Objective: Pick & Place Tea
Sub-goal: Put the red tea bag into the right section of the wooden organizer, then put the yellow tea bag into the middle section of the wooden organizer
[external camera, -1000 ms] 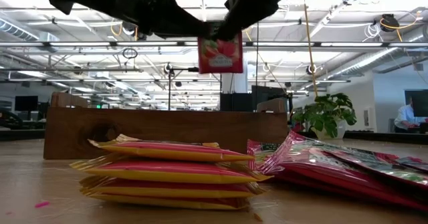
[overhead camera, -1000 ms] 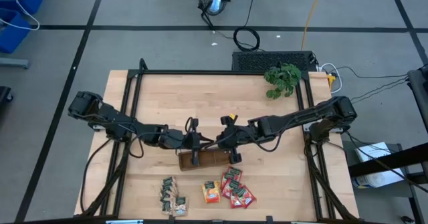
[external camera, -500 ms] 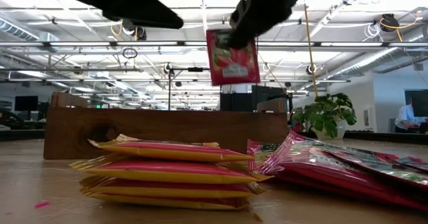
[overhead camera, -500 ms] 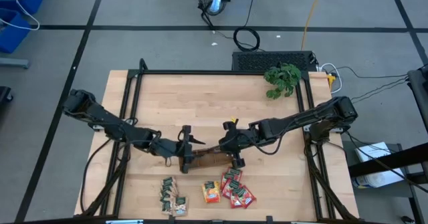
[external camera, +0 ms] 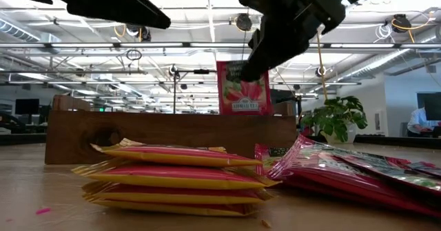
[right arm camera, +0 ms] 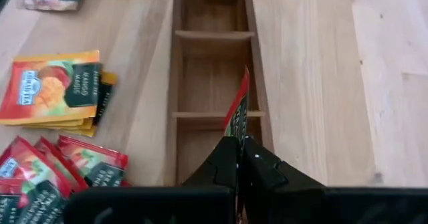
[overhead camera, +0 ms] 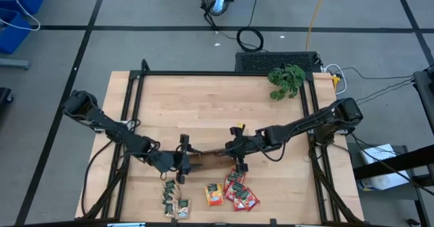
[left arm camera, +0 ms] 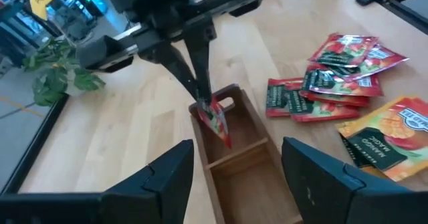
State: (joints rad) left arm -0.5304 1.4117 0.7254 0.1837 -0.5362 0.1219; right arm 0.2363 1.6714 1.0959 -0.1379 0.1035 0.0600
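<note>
The right gripper (right arm camera: 238, 147) has its jaws clenched on a red sachet (right arm camera: 237, 110), hanging upright over the tray (right arm camera: 180, 83). The left gripper (left arm camera: 234, 177), jaws spread wide and empty, hovers at the tray's other end. Orange sachets (overhead camera: 215, 194), red and green ones lie on the tabletop (overhead camera: 203, 105).

We see a long wooden three-compartment tray (overhead camera: 207, 160) on the wooden table (overhead camera: 203, 108), and a leafy green plant (overhead camera: 286, 80) near its far right corner.
</note>
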